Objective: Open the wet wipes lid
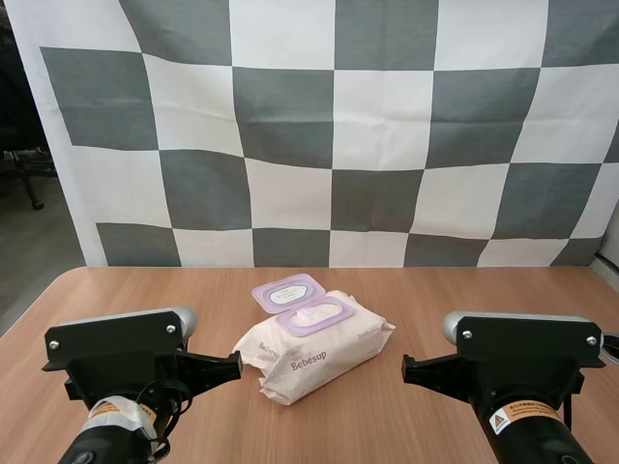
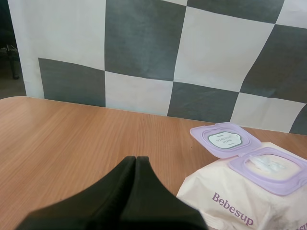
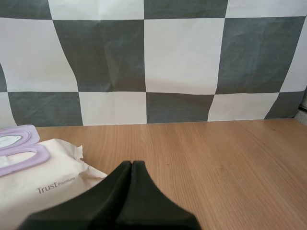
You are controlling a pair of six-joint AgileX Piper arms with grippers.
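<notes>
Lid (image 1: 287,292) on wipes pack (image 1: 314,353) prob open already; my L tool (image 2: 135,159) & R tool (image 3: 131,164) closed, empty; I'd not nudge it.

Flat light-brown wooden table (image 1: 464,300), fine grain visible. Far-left corner rounded, far edge straight. Same brown surface in both wrist views, with a few tiny dark specks.

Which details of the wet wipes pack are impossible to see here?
Left wrist view: the label on the open lid is too small to read.
Left wrist view: the pack runs off the edge; the left gripper hides its near corner.
Right wrist view: the right gripper covers the pack's near edge.
</notes>
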